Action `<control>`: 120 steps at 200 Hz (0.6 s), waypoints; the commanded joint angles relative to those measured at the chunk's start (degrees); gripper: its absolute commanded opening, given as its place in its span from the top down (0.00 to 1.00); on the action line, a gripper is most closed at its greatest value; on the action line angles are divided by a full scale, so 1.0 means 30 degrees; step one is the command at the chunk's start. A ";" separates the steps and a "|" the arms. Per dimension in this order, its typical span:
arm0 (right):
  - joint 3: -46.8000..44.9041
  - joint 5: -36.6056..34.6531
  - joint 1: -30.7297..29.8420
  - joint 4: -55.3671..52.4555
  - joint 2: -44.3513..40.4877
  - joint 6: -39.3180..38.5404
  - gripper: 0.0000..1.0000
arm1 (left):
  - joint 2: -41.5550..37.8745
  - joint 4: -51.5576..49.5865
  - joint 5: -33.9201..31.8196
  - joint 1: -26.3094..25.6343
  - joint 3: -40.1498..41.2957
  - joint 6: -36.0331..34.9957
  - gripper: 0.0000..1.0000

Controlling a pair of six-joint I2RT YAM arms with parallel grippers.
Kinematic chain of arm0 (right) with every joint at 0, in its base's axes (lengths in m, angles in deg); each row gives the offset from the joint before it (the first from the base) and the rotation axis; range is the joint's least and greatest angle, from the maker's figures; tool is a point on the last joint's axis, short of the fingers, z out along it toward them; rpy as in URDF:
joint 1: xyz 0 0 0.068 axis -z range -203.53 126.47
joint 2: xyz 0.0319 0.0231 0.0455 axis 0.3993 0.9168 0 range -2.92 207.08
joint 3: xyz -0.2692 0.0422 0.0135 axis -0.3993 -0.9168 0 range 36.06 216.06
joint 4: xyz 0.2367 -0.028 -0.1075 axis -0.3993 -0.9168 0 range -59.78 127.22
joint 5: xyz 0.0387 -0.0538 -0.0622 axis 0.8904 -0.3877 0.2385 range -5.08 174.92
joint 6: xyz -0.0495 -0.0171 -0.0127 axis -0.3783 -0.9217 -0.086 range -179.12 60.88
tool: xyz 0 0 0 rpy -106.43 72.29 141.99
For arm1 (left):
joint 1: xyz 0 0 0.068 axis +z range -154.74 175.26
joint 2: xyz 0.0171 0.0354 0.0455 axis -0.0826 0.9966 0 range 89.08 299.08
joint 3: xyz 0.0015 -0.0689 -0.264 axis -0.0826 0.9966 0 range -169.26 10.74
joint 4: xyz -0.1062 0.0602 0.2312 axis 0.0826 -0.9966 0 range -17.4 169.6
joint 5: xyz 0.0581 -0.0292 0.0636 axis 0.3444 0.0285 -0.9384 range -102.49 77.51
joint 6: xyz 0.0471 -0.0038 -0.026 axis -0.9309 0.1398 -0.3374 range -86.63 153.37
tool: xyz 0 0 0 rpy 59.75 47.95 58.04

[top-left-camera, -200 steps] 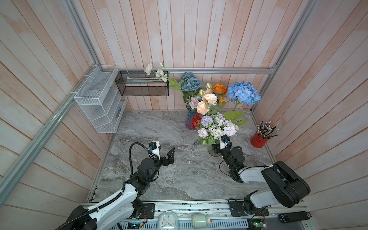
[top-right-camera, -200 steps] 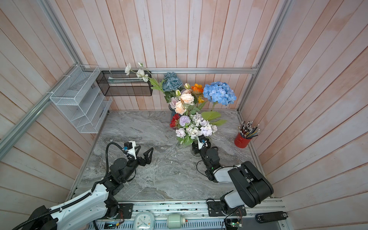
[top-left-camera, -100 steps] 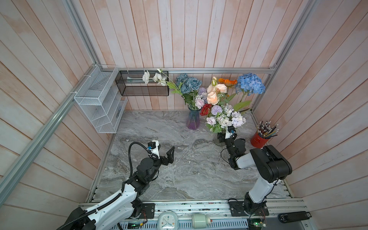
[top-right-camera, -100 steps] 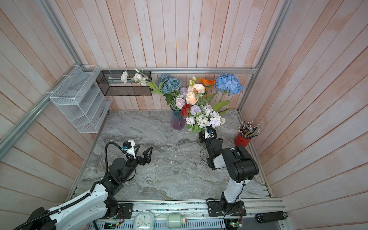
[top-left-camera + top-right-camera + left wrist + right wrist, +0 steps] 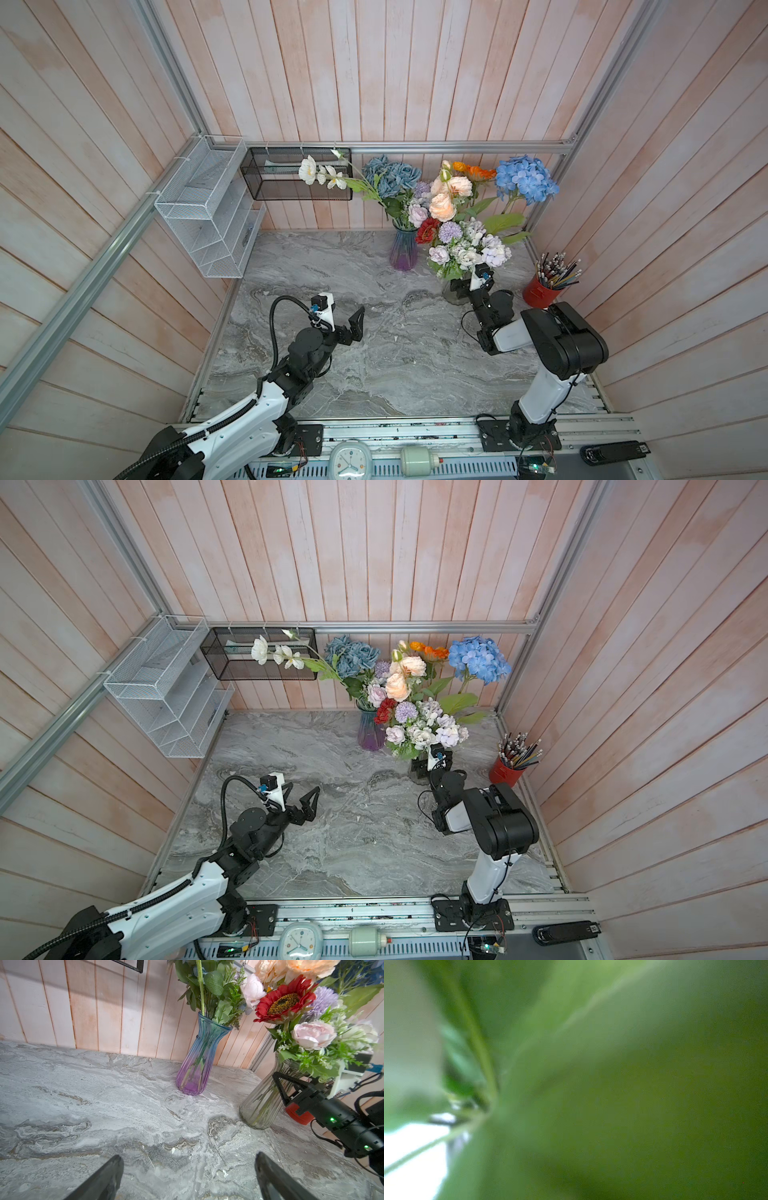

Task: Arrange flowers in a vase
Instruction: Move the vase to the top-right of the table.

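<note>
A blue-to-purple glass vase (image 5: 403,251) stands at the back of the marble table and holds white flowers (image 5: 309,171) and dusty-blue roses (image 5: 390,176). Right of it, a clear ribbed vase (image 5: 260,1103) holds peach roses (image 5: 442,205), a red bloom (image 5: 284,1000), lilac blooms (image 5: 469,249), orange blooms (image 5: 473,170) and a blue hydrangea (image 5: 523,178). My right gripper (image 5: 471,286) is open, a finger on either side of the clear vase's neck. Blurred green leaves fill the right wrist view. My left gripper (image 5: 187,1164) hangs open over bare marble, left of centre.
A red cup of pencils (image 5: 540,291) stands by the right wall, close behind the right arm. A white wire rack (image 5: 208,216) and a black mesh basket (image 5: 297,178) hang at the back left. A clock (image 5: 351,457) lies on the front rail.
The right arm carried the clear vase and its bouquet back and to the right, beside the blue-purple vase, and its jaws have since widened. The left arm has not moved.
</note>
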 commanded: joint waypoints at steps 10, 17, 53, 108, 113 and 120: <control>-0.0325 0.0362 -0.0597 -0.0102 -0.1272 -0.0112 0.02 | -0.0038 0.0273 -0.0430 0.0117 -0.0566 -0.0390 0.00; -0.0346 0.0287 -0.0703 -0.0547 -0.1543 -0.0082 0.02 | -0.0066 0.0291 -0.0432 0.0124 -0.0564 -0.0401 0.00; -0.0847 0.0305 -0.0927 -0.2839 -0.3170 0.0871 0.02 | -0.0136 0.0408 -0.0415 0.0181 -0.0479 -0.0355 0.00; -0.0813 0.0241 -0.1292 -0.8937 -0.6181 0.3066 0.02 | -0.0254 0.0548 -0.0287 0.0243 -0.0395 -0.0321 0.00; -0.0813 0.0268 -0.1327 -0.9580 -0.6566 0.3244 0.02 | -0.0317 0.0525 -0.0312 0.0255 -0.0332 -0.0320 0.00; -0.0813 0.0266 -0.1421 -1.0486 -0.7117 0.3479 0.02 | -0.0411 0.0529 -0.0341 0.0238 -0.0301 -0.0306 0.00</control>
